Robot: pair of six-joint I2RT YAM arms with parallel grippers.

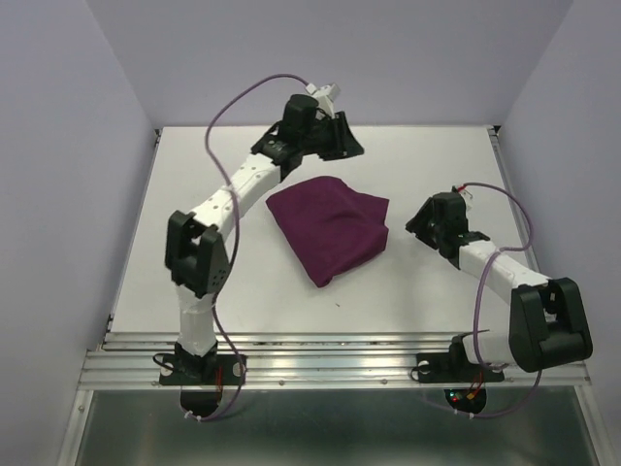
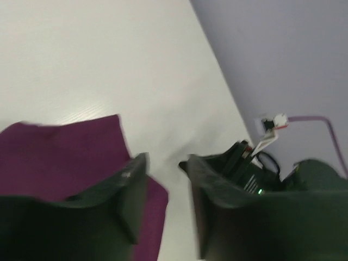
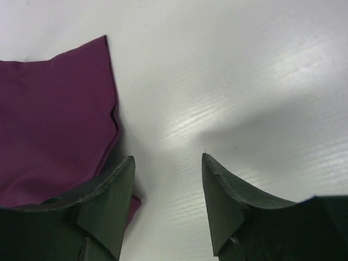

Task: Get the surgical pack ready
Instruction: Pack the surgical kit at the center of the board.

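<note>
The surgical pack (image 1: 331, 225) lies folded shut as a deep-purple cloth bundle in the middle of the white table (image 1: 417, 155); whatever is inside is hidden. My left gripper (image 1: 342, 144) hovers just behind the bundle's far edge, open, with nothing between its fingers. In the left wrist view the purple cloth (image 2: 65, 152) lies below and left of the left gripper (image 2: 163, 160). My right gripper (image 1: 419, 225) stands open just right of the bundle. From the right wrist, the cloth (image 3: 54, 114) sits at the left beside the right gripper (image 3: 167, 159), whose jaws hold nothing.
Pale walls (image 1: 58, 146) close in the table on the left, back and right. A metal rail (image 1: 320, 361) runs along the near edge by both arm bases. The right arm (image 2: 255, 168) shows at the table's side in the left wrist view.
</note>
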